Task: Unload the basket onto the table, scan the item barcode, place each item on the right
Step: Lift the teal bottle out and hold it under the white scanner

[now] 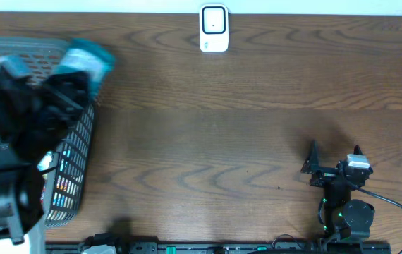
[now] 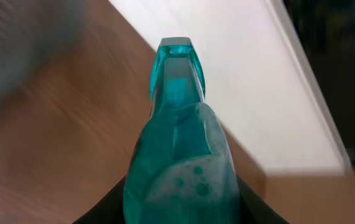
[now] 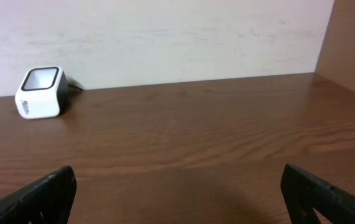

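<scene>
Teal packet [image 2: 180, 162] gripped in left end effector [image 1: 70, 83] beside basket [image 1: 74, 162], right end effector [image 1: 335, 159] wide open, scanner [image 1: 214, 28] not yet reached.

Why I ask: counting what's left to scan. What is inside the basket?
Colourful packaging shows through the basket mesh wall. The left arm covers most of the inside, so the rest is hidden.

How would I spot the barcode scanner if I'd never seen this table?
Start at the brown wooden table and follow its far edge. Near the middle of it stands the scanner. It is small and white with a black rim, standing alone, far from the grey basket.
</scene>
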You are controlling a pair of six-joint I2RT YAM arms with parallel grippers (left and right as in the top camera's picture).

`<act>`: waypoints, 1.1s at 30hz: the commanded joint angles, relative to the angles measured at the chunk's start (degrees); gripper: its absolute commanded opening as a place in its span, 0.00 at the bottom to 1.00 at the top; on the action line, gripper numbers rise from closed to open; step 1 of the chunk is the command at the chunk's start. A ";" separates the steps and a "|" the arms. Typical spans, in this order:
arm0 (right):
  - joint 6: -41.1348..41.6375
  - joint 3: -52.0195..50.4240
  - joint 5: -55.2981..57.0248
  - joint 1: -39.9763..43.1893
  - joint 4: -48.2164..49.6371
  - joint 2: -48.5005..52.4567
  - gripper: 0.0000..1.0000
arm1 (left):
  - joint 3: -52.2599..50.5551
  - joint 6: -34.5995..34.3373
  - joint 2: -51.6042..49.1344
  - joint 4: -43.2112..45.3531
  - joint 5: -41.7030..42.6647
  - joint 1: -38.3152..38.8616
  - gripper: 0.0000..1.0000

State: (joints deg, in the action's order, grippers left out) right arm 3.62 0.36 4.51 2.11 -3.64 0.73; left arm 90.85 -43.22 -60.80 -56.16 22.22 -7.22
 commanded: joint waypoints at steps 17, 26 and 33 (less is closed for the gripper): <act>-0.70 -0.04 0.46 -0.28 -0.20 -0.09 0.99 | -0.85 12.15 -30.88 7.37 -9.25 41.48 0.22; -0.70 -0.04 0.48 -0.28 -0.20 -0.09 0.99 | -0.85 40.19 -40.15 6.67 -10.64 44.65 0.23; -0.72 -0.04 0.48 -0.28 -0.20 -0.09 0.99 | -0.85 48.81 -41.00 5.81 -15.85 44.65 0.27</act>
State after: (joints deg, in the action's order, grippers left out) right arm 3.62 0.36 4.54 2.11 -3.64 0.73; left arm 89.60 -1.67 -102.45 -50.57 9.04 37.60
